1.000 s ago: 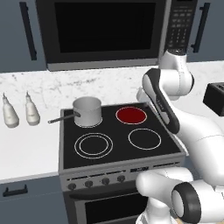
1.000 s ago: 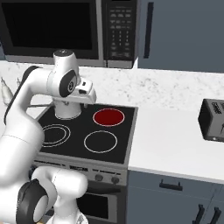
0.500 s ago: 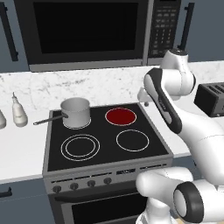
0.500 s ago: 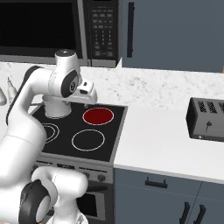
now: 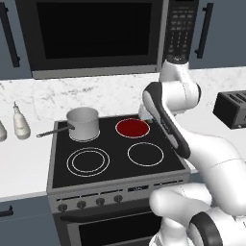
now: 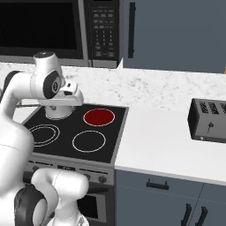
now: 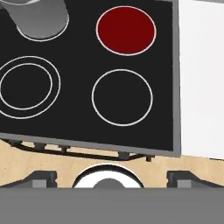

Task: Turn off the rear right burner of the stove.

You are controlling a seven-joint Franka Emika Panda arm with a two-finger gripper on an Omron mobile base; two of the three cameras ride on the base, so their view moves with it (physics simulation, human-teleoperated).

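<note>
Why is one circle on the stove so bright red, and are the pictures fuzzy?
In all three views the rear right burner glows flat red, unlike the black ones on the stove; the base views look sharp, the hand view slightly soft.

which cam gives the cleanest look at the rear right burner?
Hand view: the rear right burner is seen from straight above, large, glowing red, unobstructed. Left base view has the arm beside it; right base view shows it small, oblique.

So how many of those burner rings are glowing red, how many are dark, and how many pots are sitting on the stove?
Glowing red: 1, the rear right burner
Dark and bare: 2, the double-ringed circle and the front right circle
Pots: 1, the saucepan, covering the rear left spot
Total: 4 things on the stove
</note>
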